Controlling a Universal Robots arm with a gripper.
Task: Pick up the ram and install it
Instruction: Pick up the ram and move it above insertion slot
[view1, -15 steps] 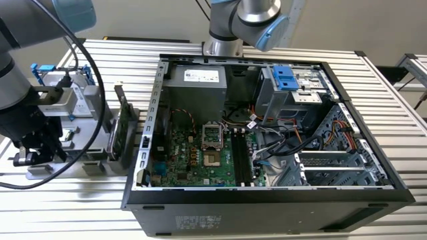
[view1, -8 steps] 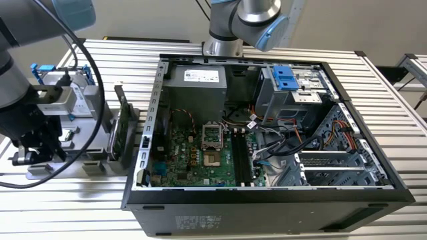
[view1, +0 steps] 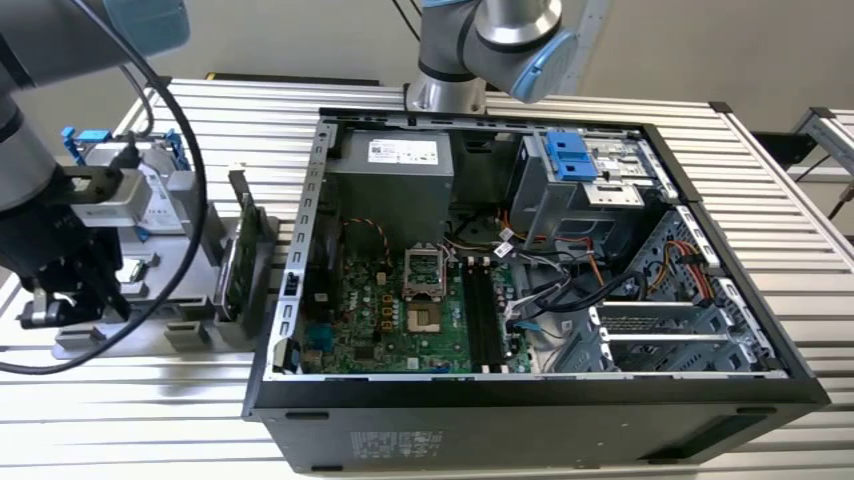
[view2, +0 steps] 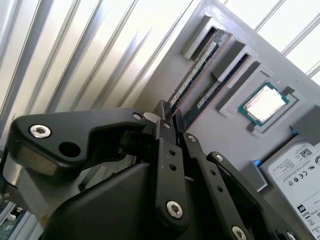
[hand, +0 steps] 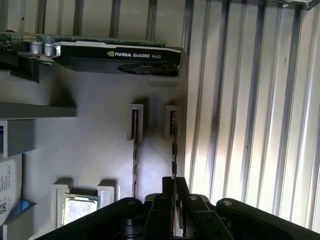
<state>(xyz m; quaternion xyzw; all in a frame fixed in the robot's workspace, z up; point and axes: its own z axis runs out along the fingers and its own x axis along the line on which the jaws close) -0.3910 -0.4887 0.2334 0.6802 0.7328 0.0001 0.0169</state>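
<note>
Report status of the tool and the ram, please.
Tool at the ram. Ram in grey holder slot, not installed. A second stick beside it, apart.

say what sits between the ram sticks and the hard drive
A processor chip lies between the ram sticks and the hard drive, seen in the second wrist view.

My exterior view is softly, evenly lit, though the computer case (view1: 534, 425) stays dim inside. In the second wrist view the slatted table (view2: 75, 45) glares almost white behind the gripper (view2: 167, 114), a black bulk. In the first wrist view the grey holder (hand: 95, 150) lies shaded.
</note>
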